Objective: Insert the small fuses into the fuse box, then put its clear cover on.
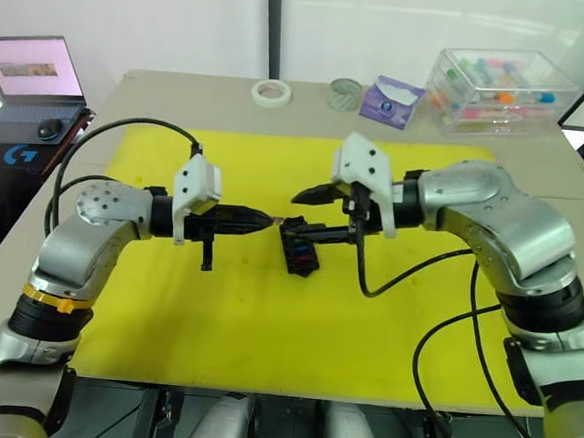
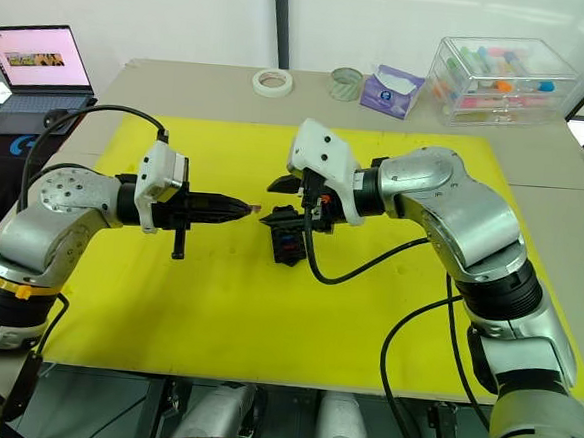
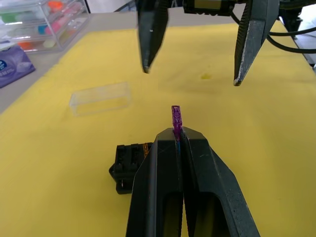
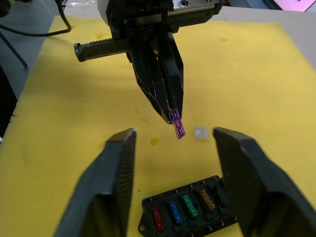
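The black fuse box lies on the yellow mat and holds red, blue, green and orange small fuses in its slots. My left gripper is shut on a purple fuse, held just left of the box and slightly above it. Over the box, my right gripper is open, one finger on each side, with nothing between its fingers. A pale fuse lies loose on the mat beyond the box. The clear cover rests on the mat, apart from the box.
A large clear box of coloured tubes stands at the back right. Along the table's far edge are a tape roll, a small clear dish and a purple tissue pack. A laptop is at the far left.
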Tool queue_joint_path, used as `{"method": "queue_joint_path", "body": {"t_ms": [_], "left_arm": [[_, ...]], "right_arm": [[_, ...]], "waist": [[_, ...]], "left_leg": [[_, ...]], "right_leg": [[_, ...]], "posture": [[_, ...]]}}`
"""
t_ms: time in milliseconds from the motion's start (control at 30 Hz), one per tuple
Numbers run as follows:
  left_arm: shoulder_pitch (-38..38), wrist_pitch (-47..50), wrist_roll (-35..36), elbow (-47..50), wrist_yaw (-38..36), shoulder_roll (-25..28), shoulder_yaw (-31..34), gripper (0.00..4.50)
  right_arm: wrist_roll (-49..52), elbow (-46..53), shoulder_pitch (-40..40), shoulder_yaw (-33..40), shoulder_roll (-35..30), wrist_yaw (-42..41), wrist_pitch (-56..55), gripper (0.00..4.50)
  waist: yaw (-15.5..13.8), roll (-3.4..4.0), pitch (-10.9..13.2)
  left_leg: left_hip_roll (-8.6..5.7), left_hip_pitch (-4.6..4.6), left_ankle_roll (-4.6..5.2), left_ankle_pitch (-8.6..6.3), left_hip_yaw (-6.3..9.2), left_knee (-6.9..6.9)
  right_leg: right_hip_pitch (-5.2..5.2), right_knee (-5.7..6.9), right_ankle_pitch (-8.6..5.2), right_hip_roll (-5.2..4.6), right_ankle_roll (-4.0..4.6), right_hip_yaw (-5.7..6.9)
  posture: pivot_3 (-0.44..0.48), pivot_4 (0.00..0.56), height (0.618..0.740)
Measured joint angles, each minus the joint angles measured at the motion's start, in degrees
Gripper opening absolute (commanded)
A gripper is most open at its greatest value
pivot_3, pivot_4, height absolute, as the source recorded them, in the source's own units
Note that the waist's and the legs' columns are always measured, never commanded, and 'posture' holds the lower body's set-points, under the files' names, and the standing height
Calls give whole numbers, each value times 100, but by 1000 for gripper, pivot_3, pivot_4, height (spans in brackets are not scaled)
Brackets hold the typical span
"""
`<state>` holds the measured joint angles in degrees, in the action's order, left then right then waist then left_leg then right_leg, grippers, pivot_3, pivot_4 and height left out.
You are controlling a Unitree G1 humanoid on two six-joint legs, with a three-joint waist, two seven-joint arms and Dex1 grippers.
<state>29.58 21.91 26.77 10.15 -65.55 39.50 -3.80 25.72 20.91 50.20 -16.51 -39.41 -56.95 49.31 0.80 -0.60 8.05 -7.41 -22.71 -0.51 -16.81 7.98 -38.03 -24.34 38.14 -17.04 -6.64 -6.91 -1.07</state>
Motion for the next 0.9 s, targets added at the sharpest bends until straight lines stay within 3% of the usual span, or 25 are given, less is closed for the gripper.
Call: {"method": "queue_joint_path", "body": {"t_ms": [700, 900], "left_arm": [[7, -144, -239, 128, -22, -156, -136, 0], [7, -145, -246, 129, -16, -156, -154, 0]], "right_arm": [[-917, -52, -68, -511, 52, 56, -646, 2530], [-964, -52, -68, -531, 52, -56, -700, 669]], "waist": [[5, 0, 0], [4, 0, 0]], "left_leg": [[0, 0, 0, 0, 1, -1], [0, 0, 0, 0, 1, -1]], "right_leg": [[0, 0, 0, 2, 0, 2], [0, 0, 0, 2, 0, 2]], "posture": [[0, 150, 740], [0, 150, 740]]}}
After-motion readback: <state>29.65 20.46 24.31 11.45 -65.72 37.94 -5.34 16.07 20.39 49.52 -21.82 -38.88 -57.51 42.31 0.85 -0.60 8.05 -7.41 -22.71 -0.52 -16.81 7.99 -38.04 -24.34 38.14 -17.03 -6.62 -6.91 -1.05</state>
